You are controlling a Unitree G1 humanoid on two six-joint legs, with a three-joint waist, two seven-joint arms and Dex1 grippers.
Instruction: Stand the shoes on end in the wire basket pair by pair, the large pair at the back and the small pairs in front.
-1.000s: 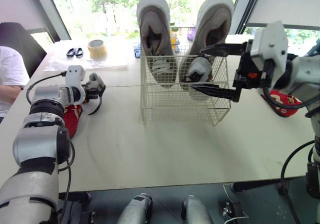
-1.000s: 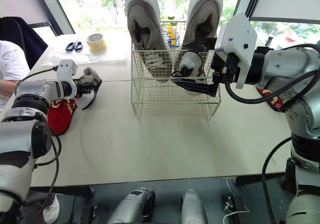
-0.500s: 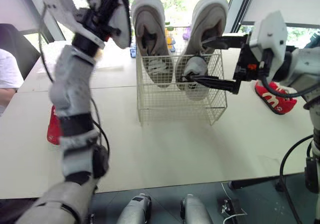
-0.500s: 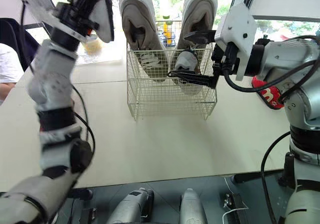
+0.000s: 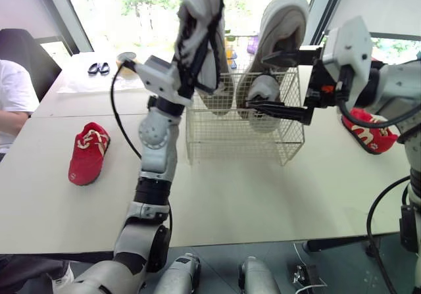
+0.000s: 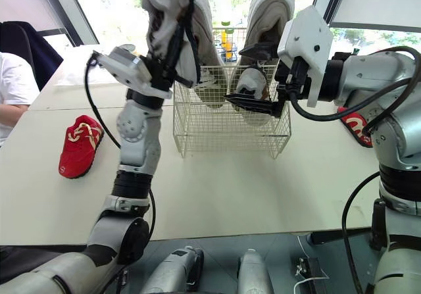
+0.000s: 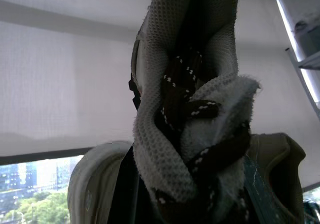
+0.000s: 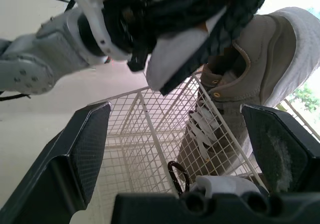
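Observation:
The wire basket (image 5: pixel 237 133) stands mid-table with two large beige shoes on end at its back: one on the right (image 5: pixel 284 24), one on the left (image 6: pixel 205 77) partly hidden. A small grey shoe (image 5: pixel 263 100) stands in front of the right one. My left gripper (image 5: pixel 189 60) is shut on a second small grey shoe (image 5: pixel 200 18) with black laces (image 7: pixel 190 134), held high over the basket's left side. My right gripper (image 5: pixel 256 82) is open, its fingers (image 8: pixel 80 149) spread around the shoe in the basket without touching it.
One red shoe (image 5: pixel 87 152) lies on the table at the left, another (image 5: pixel 365 133) at the right behind my right arm. A tape roll (image 5: pixel 125 58) and scissors (image 5: pixel 99 68) lie at the far left. A person in white (image 5: pixel 13 97) sits at the left edge.
My left arm has lifted the small grey shoe from the table beside the left red shoe, up and right to above the basket. My right gripper has stayed open at the basket.

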